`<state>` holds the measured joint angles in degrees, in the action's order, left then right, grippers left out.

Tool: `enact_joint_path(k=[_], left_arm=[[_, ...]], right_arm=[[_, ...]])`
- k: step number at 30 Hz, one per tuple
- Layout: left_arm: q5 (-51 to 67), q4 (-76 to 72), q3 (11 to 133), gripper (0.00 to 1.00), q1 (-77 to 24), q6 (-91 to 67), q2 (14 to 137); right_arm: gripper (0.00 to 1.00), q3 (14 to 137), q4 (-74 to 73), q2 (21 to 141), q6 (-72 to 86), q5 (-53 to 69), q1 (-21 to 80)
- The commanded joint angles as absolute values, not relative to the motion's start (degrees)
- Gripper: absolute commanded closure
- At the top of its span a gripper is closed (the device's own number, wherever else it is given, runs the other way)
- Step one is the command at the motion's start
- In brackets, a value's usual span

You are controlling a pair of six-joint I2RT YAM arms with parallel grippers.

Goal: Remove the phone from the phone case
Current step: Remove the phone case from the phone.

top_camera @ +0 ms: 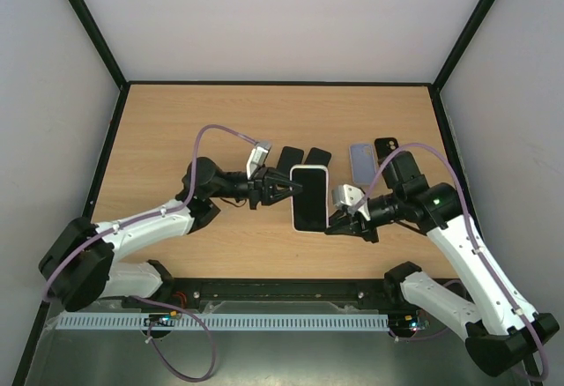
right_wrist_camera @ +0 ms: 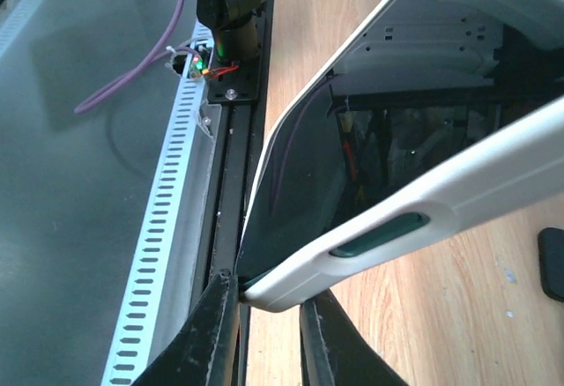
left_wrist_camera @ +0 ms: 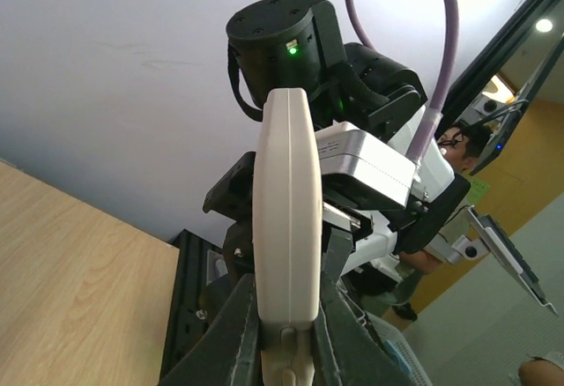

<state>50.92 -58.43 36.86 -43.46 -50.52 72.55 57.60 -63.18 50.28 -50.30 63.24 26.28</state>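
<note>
A phone with a black screen sits in a white case, held above the table between both arms. My left gripper is shut on the case's left long edge. In the left wrist view the case is edge-on, clamped between my fingers at the left gripper. My right gripper is shut on the lower right corner. In the right wrist view the right gripper pinches that white corner; the dark screen and a dark green side button show.
On the wooden table behind the phone lie two black phones or cases, a lavender case and a black case. A black rail runs along the near edge. Walls enclose the table.
</note>
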Motion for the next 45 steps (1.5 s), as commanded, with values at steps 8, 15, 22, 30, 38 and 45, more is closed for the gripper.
enact_joint_path(k=[8,15,22,30,38,45], left_arm=[[51.5,-72.4,39.1,0.98,-46.6,-64.4,75.5],[51.5,-70.9,39.0,0.97,-47.0,-63.9,74.1],[51.6,-70.0,38.9,0.98,-47.1,-63.7,73.4],[51.4,-66.6,38.5,0.98,-47.4,-61.0,72.2],[50.4,-55.3,39.0,0.97,-49.0,-52.8,71.2],[48.1,-43.2,38.7,0.97,-49.7,-45.4,68.3]], right_arm=[[0.91,57.2,-57.0,46.8,-54.6,54.8,26.8],[0.95,56.7,-50.6,46.2,-48.9,52.0,26.8],[0.98,55.9,-40.6,46.1,-36.6,48.8,26.8],[0.90,56.9,-31.3,47.6,-18.7,45.6,26.7],[0.84,60.7,-28.9,51.0,-8.2,54.0,26.7],[0.82,62.9,-24.8,50.3,0.2,57.9,26.6]])
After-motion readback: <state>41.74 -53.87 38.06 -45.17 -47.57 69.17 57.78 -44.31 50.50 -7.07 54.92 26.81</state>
